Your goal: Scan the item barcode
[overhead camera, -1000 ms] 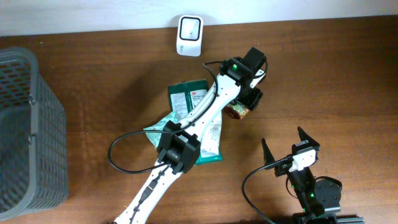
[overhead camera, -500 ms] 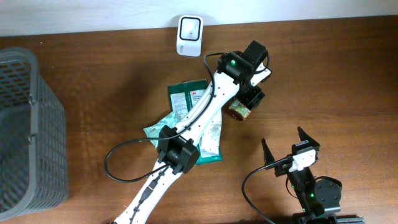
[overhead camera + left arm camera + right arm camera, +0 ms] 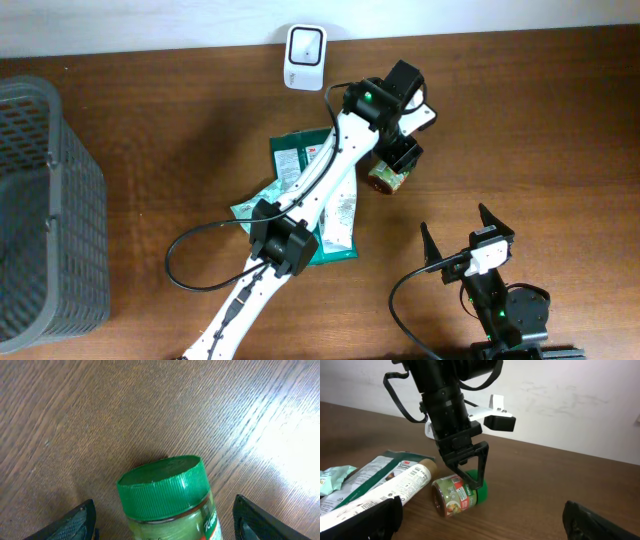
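Note:
A glass jar (image 3: 385, 181) with a green lid (image 3: 162, 487) and a red-and-green label lies on its side on the wooden table, also seen in the right wrist view (image 3: 455, 496). My left gripper (image 3: 402, 155) hangs over its lid end. It is open, one finger on each side of the lid (image 3: 162, 510), with a gap on both sides. My right gripper (image 3: 457, 228) stands open near the table's front edge with nothing between its fingers. The white scanner (image 3: 304, 45) stands at the back edge.
Green packets (image 3: 298, 157) and a white printed tube (image 3: 395, 482) lie left of the jar, partly under the left arm. A grey mesh basket (image 3: 40, 200) stands at the far left. The left arm's cable loops over the table near the front.
The left wrist has risen and turned slightly, still over the jar. The jar and the right arm have not moved.

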